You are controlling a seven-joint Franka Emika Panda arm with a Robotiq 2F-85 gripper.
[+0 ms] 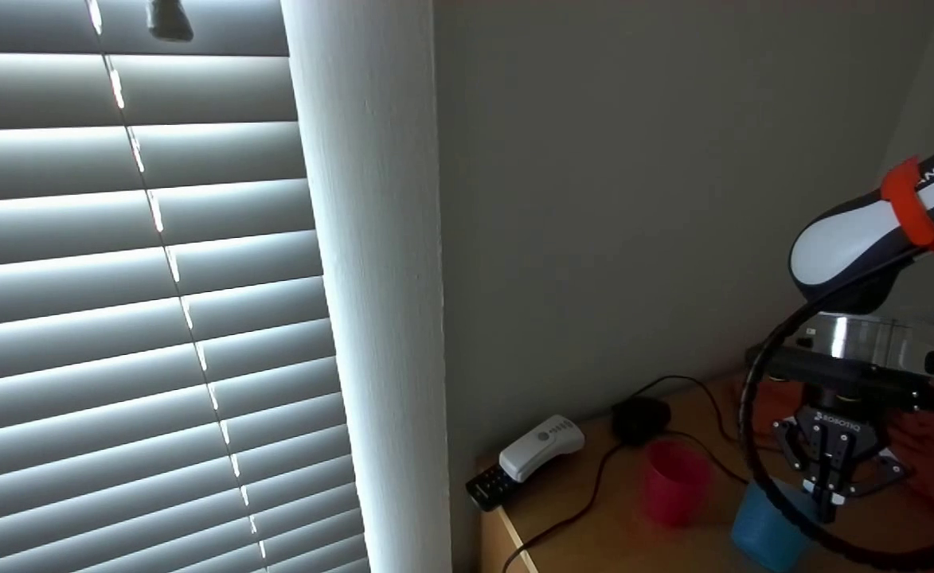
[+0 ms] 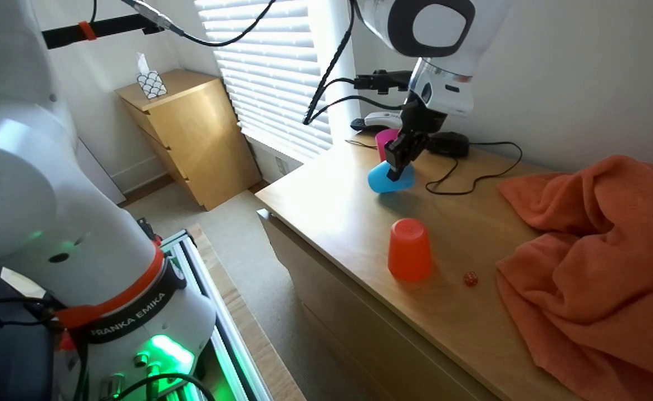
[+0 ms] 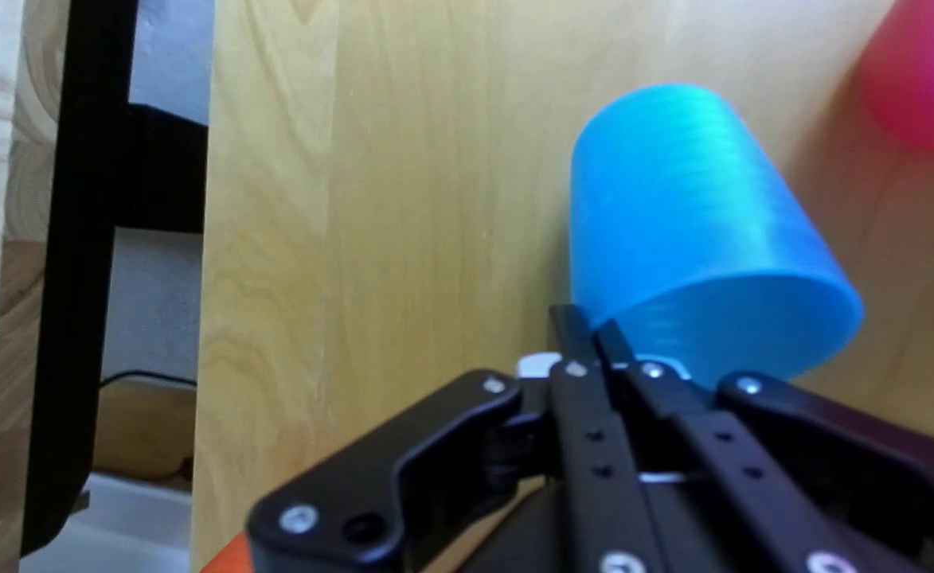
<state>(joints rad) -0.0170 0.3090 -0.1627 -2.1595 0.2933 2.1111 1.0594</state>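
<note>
- Pinching the rim of the blue cup (image 3: pixel 674 183), it appears, the pincer (image 3: pixel 591 321) is drawn almost together.
- Tilted just beyond the pincer's tips, it looks light, smooth, probably slippery; the thin rim seems a sound hold.
- Its mouth faces the pincer, bare wall showing inside.
- Near the pincer stands a pink cup (image 3: pixel 924 87), contents unclear; well apart, an upturned red cup (image 2: pixel 410 253) hides its inside.

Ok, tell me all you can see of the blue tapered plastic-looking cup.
The blue tapered plastic-looking cup has a faintly banded wall and a thin round rim; no handle shows. It is tipped, and the wrist view looks partly into its open mouth. The black two-fingered gripper is closed on its rim. The cup is near the round pink cup, above or on the pale wooden tabletop; which is unclear.
</note>
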